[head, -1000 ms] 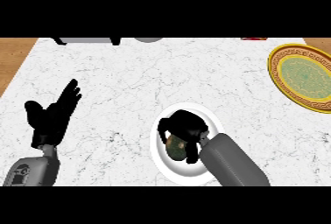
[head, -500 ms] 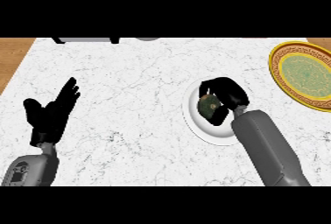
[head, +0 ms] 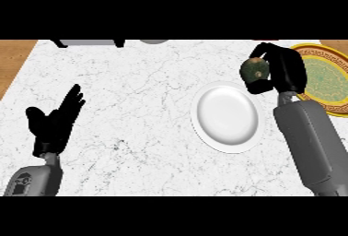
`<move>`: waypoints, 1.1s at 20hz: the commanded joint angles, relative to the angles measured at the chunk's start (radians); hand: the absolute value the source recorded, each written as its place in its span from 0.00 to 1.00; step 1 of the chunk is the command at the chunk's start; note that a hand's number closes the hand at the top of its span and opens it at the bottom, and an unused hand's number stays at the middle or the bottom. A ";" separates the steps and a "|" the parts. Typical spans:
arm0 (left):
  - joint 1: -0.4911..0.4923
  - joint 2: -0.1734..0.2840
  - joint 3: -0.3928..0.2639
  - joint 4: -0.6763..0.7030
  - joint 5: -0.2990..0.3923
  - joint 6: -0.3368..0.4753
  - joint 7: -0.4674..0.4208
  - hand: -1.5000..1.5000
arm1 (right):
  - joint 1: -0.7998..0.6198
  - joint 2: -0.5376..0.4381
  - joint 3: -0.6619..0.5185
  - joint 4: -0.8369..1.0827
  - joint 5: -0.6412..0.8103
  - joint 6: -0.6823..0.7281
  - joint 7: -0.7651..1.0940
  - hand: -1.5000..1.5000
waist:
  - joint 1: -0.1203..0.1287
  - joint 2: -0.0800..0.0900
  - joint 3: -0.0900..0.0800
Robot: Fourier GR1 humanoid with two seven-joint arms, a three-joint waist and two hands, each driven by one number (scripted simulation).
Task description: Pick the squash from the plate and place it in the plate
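The right robot hand (head: 284, 69) is grasping the squash (head: 255, 71), carrying it above the surface between the white plate (head: 226, 116) and the gold plate (head: 328, 78), which is lying toward three o'clock. The left robot hand (head: 55, 120) is resting released.

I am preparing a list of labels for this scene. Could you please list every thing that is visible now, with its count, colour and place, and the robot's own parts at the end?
squash: one, dark green with tan patches, held above the counter between the two plates
white plate: one, white, centre right of the counter, nothing on it
patterned plate: one, yellow rim with green centre, at the right edge, partly behind the right hand
counter: one, white marble; brown wood shows at its left side
grey objects: two, at the far edge, cut off; cannot tell what they are
left hand: one, black, open, resting at lower left
right hand: one, black, curled round the squash, upper right
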 commanded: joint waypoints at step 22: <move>-0.033 -0.009 -0.003 0.012 -0.010 -0.027 -0.007 0.50 | -0.121 -0.395 -0.423 0.659 -0.194 -0.172 -0.314 1.00 | 0.041 0.018 0.002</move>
